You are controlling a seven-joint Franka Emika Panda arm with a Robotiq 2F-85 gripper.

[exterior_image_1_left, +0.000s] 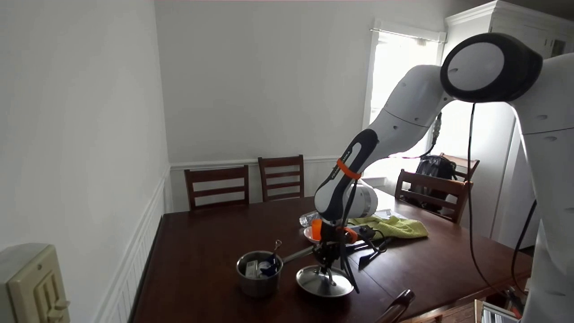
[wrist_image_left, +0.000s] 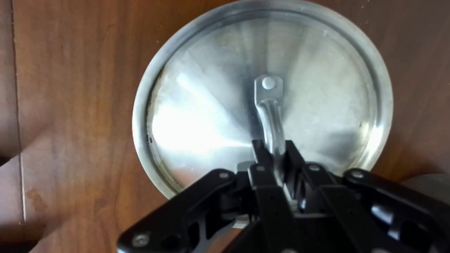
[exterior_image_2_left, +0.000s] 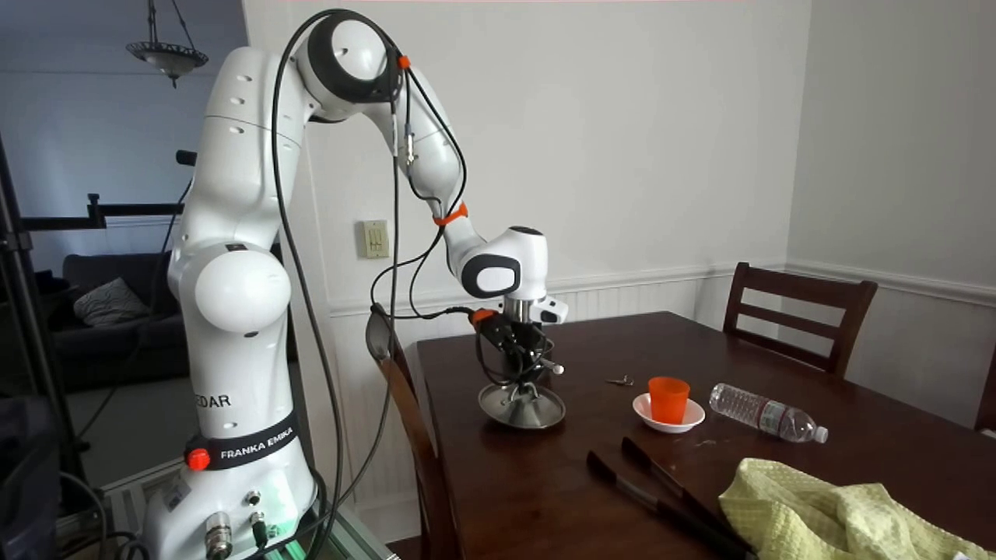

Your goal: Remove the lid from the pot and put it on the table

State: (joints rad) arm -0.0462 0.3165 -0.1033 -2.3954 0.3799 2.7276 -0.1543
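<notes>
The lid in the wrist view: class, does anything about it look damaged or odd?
Yes. On the lid, dark marks speckle the inner edge of its rim, at the picture's left. They look odd against the silvery metal; whether dirt or damage, I cannot tell.

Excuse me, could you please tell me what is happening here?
The robot's gripper is closed on the handle of the silvery lid. The lid is off the pot, which stands uncovered beside it with small items inside. The lid is at or just above the table; I cannot tell whether they touch.
</notes>
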